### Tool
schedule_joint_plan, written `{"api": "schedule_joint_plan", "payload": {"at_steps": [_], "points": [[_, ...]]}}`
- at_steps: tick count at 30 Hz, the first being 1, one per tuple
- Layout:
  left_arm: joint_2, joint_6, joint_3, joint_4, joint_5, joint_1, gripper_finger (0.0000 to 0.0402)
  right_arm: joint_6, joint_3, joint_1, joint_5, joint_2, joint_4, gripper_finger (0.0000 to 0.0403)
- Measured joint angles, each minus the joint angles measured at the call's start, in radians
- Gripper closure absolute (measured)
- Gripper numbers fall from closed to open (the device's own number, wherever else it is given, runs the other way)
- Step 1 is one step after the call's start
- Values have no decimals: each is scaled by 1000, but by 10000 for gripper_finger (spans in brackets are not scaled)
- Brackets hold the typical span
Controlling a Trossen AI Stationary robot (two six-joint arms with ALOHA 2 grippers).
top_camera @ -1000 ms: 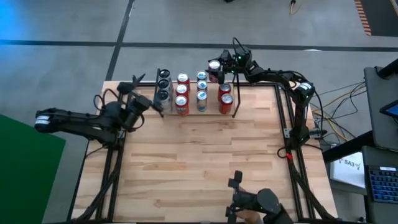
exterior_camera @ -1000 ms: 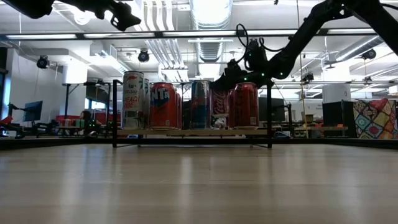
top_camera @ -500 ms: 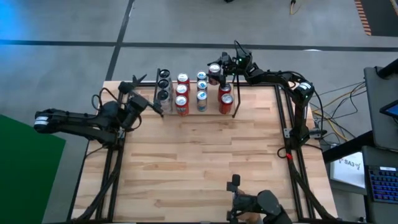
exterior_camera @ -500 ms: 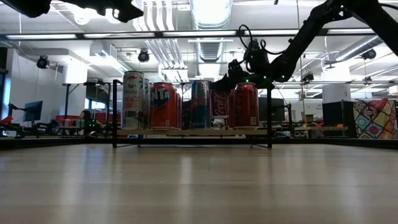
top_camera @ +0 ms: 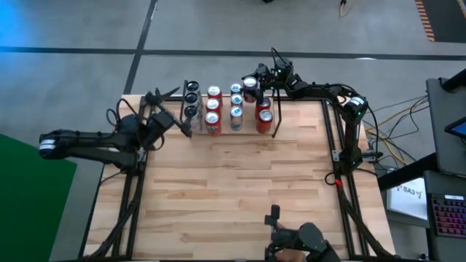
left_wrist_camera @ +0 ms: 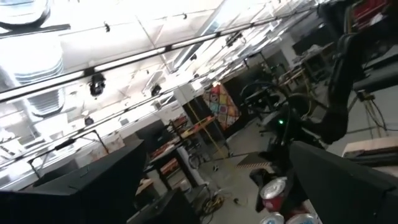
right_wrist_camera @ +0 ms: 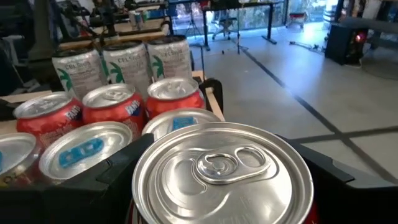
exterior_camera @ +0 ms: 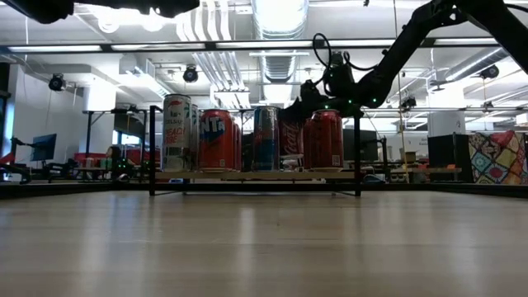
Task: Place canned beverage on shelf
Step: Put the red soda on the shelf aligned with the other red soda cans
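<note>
Right pincer (top_camera: 256, 82) grips a red, silver-topped can (right_wrist_camera: 222, 168) above the shelf (top_camera: 275, 116).

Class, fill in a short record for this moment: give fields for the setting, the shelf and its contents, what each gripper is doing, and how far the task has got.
Setting: light wooden table
Shelf: narrow black metal-rod rack with wooden floor, at the table's far edge
Contents: rows of upright cans, red, blue-topped and tall silver
Right gripper: at the shelf's far right end, shut on a silver-topped red beverage can
Left gripper: raised beside the shelf's left end, empty, open
Task state: can held upright at the shelf, not yet released
</note>
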Motion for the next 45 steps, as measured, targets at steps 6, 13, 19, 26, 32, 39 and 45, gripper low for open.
{"api": "schedule_joint_plan", "payload": {"at_steps": [6, 13, 19, 26, 32, 39, 45], "points": [[1, -29, 0, 0, 18, 79, 18, 32, 0, 0, 28, 0, -11, 120], [2, -34, 0, -17, 19, 91, 18, 3, 2, 2, 40, -3, -31, 120], [2, -33, 0, -21, 19, 91, 18, -5, 2, 3, 35, -3, -31, 115], [9, -63, -2, -55, 102, 94, 18, -27, -2, 3, 36, -43, -60, 120], [39, -123, 8, -64, 233, 110, 18, -64, -2, 4, 47, -173, -143, 117], [102, -226, 24, -77, 289, 112, 18, -61, -2, 70, 49, -363, -191, 119], [187, -301, 23, -57, 335, 111, 18, -72, -5, 220, 59, -476, -276, 119]]}}
